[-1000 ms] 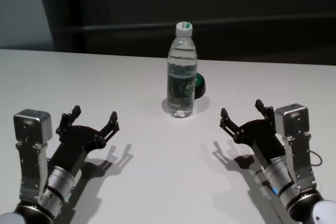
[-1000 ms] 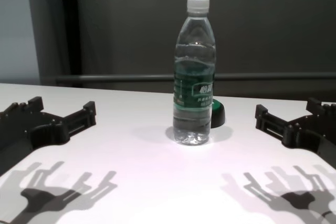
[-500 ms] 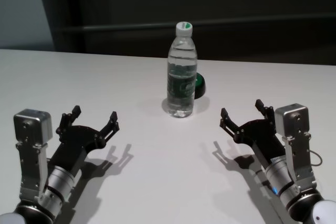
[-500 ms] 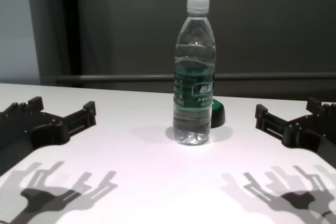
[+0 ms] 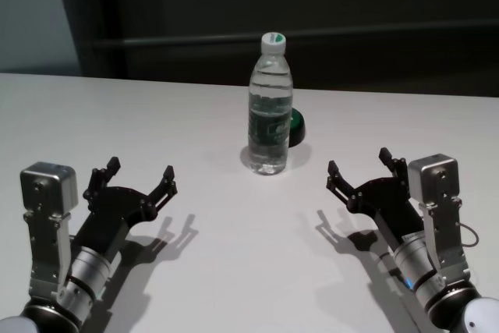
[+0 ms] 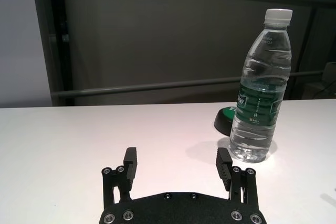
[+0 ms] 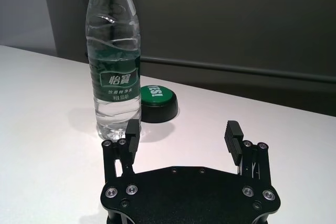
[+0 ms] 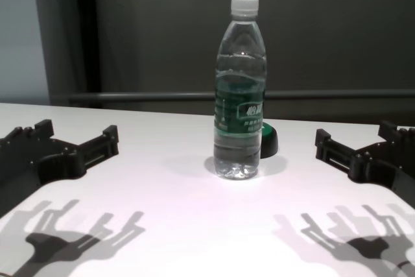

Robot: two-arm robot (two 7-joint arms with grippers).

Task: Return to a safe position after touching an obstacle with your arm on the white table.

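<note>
The left gripper [image 5: 139,175] hovers low over the bench [image 5: 234,271], near-left of the bottle [image 5: 270,107], fingers spread wide and holding nothing. The right gripper [image 5: 360,168] mirrors it near-right of the bottle, likewise spread and holding nothing. Both forearms slope back toward the body.

Bottle [image 5: 270,107]: clear glossy plastic, white ribbed cap, dark green printed label. White table [image 5: 234,255]: smooth, matt. Both grippers' fingers [image 7: 132,132]: matt black, screw-fastened.

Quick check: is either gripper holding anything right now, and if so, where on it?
Nothing is held. The left gripper and right gripper are both open and empty, apart from the upright bottle on the white table.
</note>
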